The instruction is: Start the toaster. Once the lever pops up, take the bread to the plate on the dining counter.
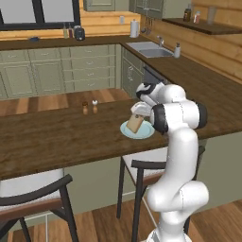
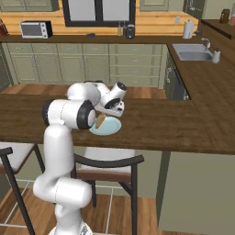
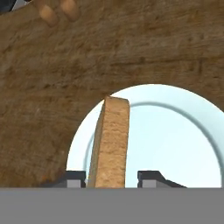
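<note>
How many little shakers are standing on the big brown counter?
2. Both stand side by side on the dining counter, left of the plate: one dark-topped shaker and one white-topped shaker right beside it. The robot's arm could be hiding more.

Even, soft light; slightly blurry render

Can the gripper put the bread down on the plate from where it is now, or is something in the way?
Probably yes. The gripper hangs over the plate with the bread on edge between its fingers. The plate looks bare, and the two shakers stand well apart from it.
</note>
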Tool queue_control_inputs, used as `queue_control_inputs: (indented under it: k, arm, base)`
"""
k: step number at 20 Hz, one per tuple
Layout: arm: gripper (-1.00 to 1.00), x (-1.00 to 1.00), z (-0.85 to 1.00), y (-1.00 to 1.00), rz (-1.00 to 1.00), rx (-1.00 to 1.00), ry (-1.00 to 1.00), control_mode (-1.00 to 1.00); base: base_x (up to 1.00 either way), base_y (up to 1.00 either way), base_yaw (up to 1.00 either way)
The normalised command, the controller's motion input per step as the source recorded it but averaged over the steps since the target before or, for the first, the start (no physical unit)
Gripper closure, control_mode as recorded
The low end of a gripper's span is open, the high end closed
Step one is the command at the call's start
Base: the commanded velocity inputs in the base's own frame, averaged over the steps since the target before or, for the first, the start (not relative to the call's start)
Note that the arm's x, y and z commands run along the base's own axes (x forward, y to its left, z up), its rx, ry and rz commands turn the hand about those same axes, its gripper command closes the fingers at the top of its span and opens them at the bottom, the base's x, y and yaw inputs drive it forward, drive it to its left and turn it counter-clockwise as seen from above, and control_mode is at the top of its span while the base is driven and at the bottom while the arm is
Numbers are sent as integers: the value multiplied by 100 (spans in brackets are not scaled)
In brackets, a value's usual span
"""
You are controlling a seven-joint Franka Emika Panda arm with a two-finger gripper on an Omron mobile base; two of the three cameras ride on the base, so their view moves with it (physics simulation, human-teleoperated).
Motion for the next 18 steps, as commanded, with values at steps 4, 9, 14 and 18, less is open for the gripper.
queue_control_inputs:
  k: [4, 9, 14, 18]
  arm:
    - [-100, 13, -13, -6, 1, 2, 5, -100]
    - [-100, 17, -27, -8, 1, -8, 5, -100]
    - [-100, 10, -35, -16, 0, -19, 2, -100]
    - [-100, 5, -25, -5, 0, -13, 0, -100]
  base:
    - [0, 0, 0]
    - [0, 0, 0]
    - [0, 0, 0]
    - [0, 0, 0]
